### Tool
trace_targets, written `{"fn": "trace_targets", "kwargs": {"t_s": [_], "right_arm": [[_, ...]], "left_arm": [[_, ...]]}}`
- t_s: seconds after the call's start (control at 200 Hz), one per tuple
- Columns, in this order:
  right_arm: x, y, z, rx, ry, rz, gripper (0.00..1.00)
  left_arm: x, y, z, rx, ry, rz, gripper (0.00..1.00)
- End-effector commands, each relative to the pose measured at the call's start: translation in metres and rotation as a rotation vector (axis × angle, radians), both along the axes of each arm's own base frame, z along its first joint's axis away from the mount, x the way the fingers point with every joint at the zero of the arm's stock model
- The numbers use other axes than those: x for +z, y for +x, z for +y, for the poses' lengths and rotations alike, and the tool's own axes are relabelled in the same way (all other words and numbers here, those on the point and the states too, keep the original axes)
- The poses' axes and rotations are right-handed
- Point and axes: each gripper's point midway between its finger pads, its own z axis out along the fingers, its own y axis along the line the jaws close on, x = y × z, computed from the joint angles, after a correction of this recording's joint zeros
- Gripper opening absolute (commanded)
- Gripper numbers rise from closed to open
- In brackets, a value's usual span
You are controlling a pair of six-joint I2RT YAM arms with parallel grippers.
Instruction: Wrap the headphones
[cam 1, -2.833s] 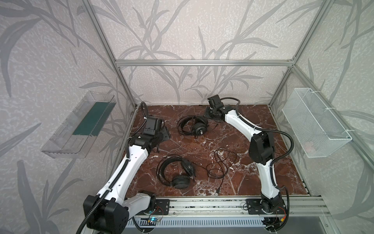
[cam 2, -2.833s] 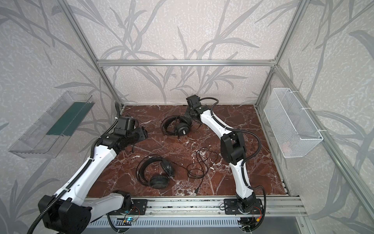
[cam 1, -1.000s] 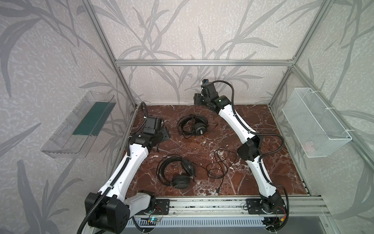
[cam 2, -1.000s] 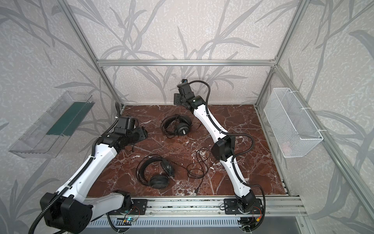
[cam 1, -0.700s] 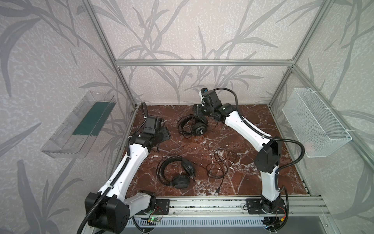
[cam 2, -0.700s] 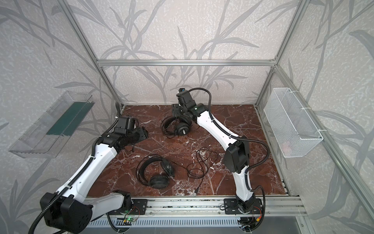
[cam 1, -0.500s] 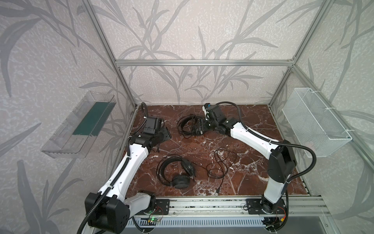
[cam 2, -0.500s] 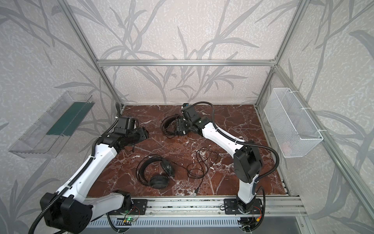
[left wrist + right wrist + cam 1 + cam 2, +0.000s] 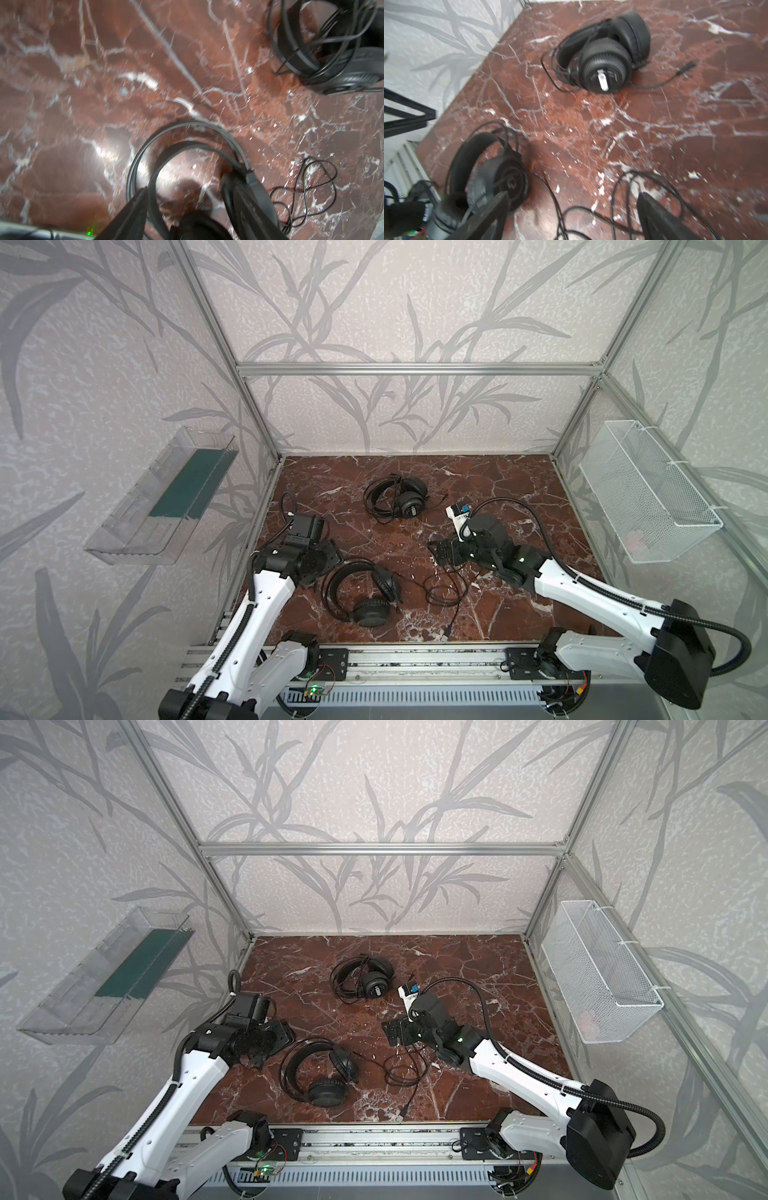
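Headphones cable (image 9: 442, 593), still loose, now lies between R fingers (image 9: 658, 218), spread wide and empty. R arm has swung back from far set (image 9: 409, 502), left looking wound at bench (image 9: 519, 489) rear. L fingers (image 9: 128, 214) apart over near set (image 9: 370, 612) headband. Judged: second wrap starting.

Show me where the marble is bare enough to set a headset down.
Bare: the far-right corner of the marble, right of the far headset; also the strip between the two headsets. Crowded: the near middle, with the near headset, the loose cable, the left gripper and the right gripper.
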Motion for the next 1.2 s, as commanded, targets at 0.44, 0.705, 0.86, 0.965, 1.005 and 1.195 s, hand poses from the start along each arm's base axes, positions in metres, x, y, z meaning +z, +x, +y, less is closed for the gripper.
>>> {"fn": "trace_targets", "kwargs": {"t_s": [0.44,0.705,0.86,0.965,1.005,1.195], "right_arm": [[-0.021,-0.032,0.017,0.111,0.027,-0.044,0.99],[-0.033,-0.042,0.023,0.163,-0.019,-0.075,0.99],[-0.036,-0.048,0.023,0.186,-0.024,-0.079,0.99],[-0.038,-0.052,0.022,0.193,-0.015,-0.078,0.99],[-0.037,-0.053,0.023,0.197,-0.009,-0.081,0.99],[-0.033,-0.057,0.023,0.205,-0.001,-0.091,0.99]], "left_arm": [[-0.057,-0.048,0.013,0.080,0.152,0.334,0.67],[-0.062,-0.034,0.027,0.062,0.291,0.350,0.68],[-0.075,-0.029,0.027,0.037,0.321,0.396,0.67],[-0.086,-0.027,0.025,0.016,0.327,0.429,0.66],[-0.089,-0.026,0.024,0.010,0.330,0.438,0.65],[-0.107,-0.020,0.022,-0.020,0.348,0.486,0.55]]}}
